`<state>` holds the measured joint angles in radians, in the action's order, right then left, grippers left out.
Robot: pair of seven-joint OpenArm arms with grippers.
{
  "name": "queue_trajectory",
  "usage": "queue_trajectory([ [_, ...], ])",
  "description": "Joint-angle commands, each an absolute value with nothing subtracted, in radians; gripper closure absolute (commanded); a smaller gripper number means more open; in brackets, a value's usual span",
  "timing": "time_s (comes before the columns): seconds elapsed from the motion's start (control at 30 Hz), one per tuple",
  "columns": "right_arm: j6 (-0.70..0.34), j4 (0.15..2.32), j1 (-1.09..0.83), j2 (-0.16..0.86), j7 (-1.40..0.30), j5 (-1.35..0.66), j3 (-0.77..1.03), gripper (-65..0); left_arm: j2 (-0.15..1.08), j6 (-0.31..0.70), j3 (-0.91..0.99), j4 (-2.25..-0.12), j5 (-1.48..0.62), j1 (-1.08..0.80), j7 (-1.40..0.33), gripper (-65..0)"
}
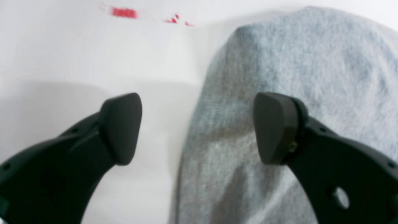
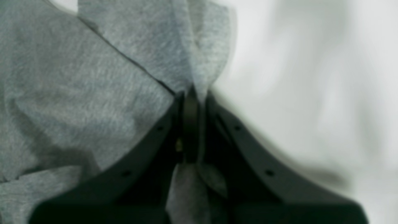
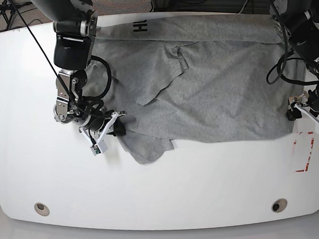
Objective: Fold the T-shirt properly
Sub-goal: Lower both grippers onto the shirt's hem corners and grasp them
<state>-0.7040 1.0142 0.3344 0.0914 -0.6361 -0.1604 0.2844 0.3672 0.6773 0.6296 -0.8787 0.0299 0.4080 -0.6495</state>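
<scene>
In the left wrist view, one left claw (image 1: 197,127) is seen spread wide, grasping nothing, one pad over the one grey T-shirt (image 1: 295,77), the other over the white desk (image 1: 77,62). In the right wrist view, one right claw (image 2: 192,102) is clenched on a pinched fold of the shirt. In the base view, one shirt is spread across the desk's far half, two arms at its side edges.

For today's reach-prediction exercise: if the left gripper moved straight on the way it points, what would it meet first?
Probably the T-shirt. The open left gripper straddles its edge: one finger is over grey cloth, the other over the bare table. How high it hovers is unclear.
</scene>
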Motion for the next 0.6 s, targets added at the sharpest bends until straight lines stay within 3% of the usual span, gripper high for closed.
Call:
queue_trajectory([
  [0.0,-0.698,1.026,0.349,0.099,-0.650,-0.142,0.286,-1.6,0.383,0.676,0.633,-0.860,0.013,0.453,-0.624,-52.9],
  [0.57,-0.698,1.079,0.323,0.096,-0.651,-0.142,0.285,-1.6,0.321,0.673,0.633,-0.756,0.019,0.521,-0.621,-52.9],
])
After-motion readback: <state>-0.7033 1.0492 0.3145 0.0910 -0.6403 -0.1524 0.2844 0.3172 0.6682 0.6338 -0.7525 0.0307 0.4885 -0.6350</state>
